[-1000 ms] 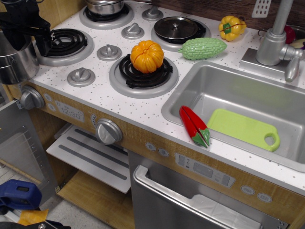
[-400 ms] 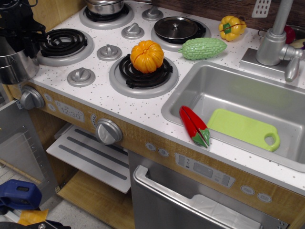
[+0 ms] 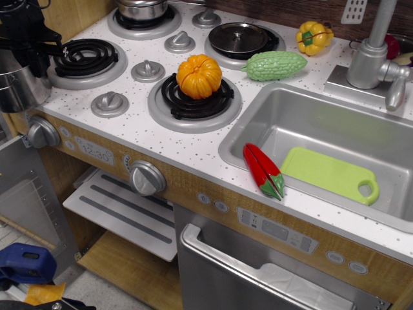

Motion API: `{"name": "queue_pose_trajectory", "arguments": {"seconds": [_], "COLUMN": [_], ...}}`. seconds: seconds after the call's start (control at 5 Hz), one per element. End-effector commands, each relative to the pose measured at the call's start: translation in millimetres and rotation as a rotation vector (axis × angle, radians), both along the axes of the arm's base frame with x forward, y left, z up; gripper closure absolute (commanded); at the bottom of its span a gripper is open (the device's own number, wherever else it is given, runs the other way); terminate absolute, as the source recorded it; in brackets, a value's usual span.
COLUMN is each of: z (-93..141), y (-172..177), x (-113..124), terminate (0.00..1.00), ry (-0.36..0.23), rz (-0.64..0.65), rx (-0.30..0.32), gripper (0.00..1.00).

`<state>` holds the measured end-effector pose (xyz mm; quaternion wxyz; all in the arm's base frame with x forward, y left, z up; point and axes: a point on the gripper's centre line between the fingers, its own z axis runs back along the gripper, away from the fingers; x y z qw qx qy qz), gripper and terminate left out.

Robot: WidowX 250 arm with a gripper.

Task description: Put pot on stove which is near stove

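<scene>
White speckled stove (image 3: pixel 139 132), with the gripper (image 3: pixel 26 32) clamped on the rim of a rigid, slippery steel pot (image 3: pixel 18 81) beyond its left edge.

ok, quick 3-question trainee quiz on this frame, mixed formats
1. True or false: the pot sits on a burner of the stove.
2. What lies on the front-right burner? A) lid B) orange pumpkin C) green gourd
3. Fill in: the green cutting board lies in the ____.

Key: 1 false, it is at the stove's left edge under the tool; 2 B; 3 sink.
</scene>
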<state>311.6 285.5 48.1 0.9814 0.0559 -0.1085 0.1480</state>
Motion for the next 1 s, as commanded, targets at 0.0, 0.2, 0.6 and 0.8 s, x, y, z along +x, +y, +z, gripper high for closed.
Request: {"name": "queue_pose_trajectory", "arguments": {"seconds": [0.0, 0.2, 0.6, 0.8], "z": [42.9, 56.6, 70.1, 76.0], "y": [5.7, 5.4, -0.7, -0.9], "x": [16.5, 27.5, 51.2, 66.0], "terminate": [0.00, 0.00, 0.00, 0.00], "ry": [-0.047, -0.090, -0.174, -0.198], "rz": [-0.065, -0.105, -0.159, -0.193], "rx": [0.110, 0.131, 0.187, 0.191], "gripper": [1.00, 1.00, 1.00, 1.00]}}
